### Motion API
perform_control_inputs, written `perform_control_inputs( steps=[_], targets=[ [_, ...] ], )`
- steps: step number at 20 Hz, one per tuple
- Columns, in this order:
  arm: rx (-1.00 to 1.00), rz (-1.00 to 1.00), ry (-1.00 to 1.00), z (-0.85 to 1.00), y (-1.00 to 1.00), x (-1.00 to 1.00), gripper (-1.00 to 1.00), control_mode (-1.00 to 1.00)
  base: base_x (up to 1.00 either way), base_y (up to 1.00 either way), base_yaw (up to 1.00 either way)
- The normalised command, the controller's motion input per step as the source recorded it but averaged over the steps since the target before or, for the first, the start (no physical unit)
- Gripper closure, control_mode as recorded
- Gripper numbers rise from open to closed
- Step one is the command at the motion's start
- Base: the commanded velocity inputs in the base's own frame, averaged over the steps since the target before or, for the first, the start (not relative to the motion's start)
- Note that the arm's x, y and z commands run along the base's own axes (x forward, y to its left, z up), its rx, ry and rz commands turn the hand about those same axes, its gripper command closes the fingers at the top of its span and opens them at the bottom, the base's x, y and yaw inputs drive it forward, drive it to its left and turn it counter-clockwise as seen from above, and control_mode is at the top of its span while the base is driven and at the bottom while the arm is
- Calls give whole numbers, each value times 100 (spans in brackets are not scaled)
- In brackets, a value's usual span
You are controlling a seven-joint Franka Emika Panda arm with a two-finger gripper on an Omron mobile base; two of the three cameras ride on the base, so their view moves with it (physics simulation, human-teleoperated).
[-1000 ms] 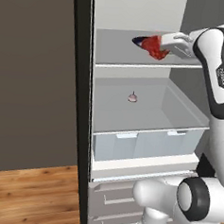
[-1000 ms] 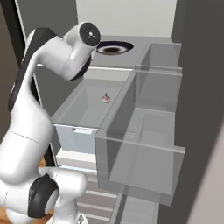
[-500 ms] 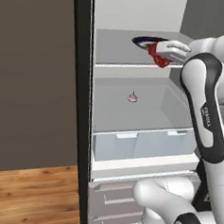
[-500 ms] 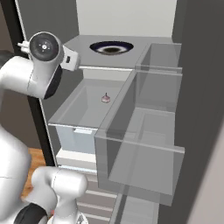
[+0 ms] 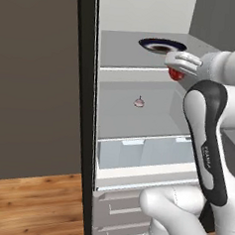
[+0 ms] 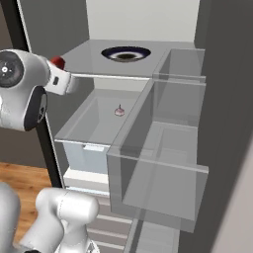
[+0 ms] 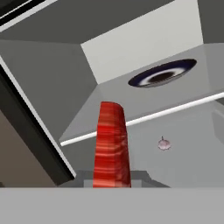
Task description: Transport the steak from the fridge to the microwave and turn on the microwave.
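The steak (image 7: 111, 144) is a flat red piece standing edge-on between my fingers in the hand view. My gripper (image 5: 174, 70) is shut on the steak (image 5: 176, 75) just in front of the fridge's top shelf (image 5: 124, 53), near its left front corner. From the right base view, the gripper (image 6: 58, 68) with the steak (image 6: 58, 61) hangs left of the shelf's (image 6: 84, 57) front edge, outside the open fridge. The microwave is out of view.
A dark round plate (image 5: 162, 45) sits on the top shelf. A small pink bulb (image 5: 139, 102) lies on the shelf below, above the translucent drawer (image 5: 142, 153). The door bins (image 6: 163, 163) jut out at the right. The black fridge side edge (image 5: 82, 112) stands left.
My arm has drawn back from the top shelf with the steak in the gripper, away from the dark plate and out past the shelf's front edge. The plate and bulb stayed put.
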Motion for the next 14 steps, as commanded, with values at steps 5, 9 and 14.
perform_control_inputs(
  steps=[5,9,14],
  targets=[
    [0,-6,3,0,-6,-50,100,-100,0,0,0],
    [0,-4,1,0,-8,-55,100,-100,0,0,0],
    [-1,0,0,-7,-14,-46,100,-100,0,0,0]
  ],
)
